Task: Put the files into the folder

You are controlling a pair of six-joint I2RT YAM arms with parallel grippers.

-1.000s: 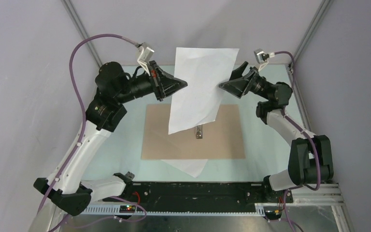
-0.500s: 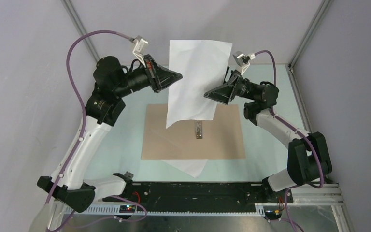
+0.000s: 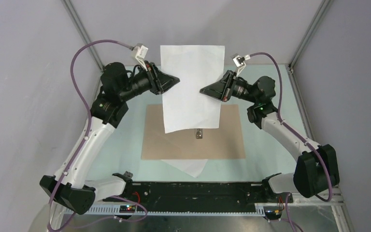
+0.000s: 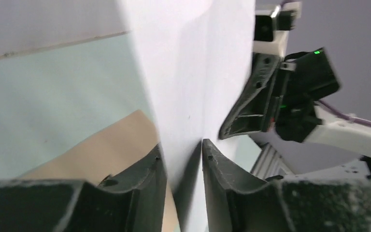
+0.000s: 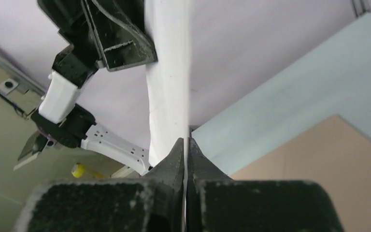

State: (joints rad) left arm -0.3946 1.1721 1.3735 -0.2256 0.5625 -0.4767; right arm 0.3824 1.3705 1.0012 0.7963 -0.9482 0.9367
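Pinching, right end effector: fingers closed almost together on the right edge of a white sheet.
Left end effector: fingers a narrow gap apart, with the sheet's left edge running between them.
Sheet: upright in the air between the two arms, its lower edge hanging above the folder's far half.
Folder: tan, flat on the bench, metal clip near its middle.
Second sheet: corner showing past the folder's near edge.
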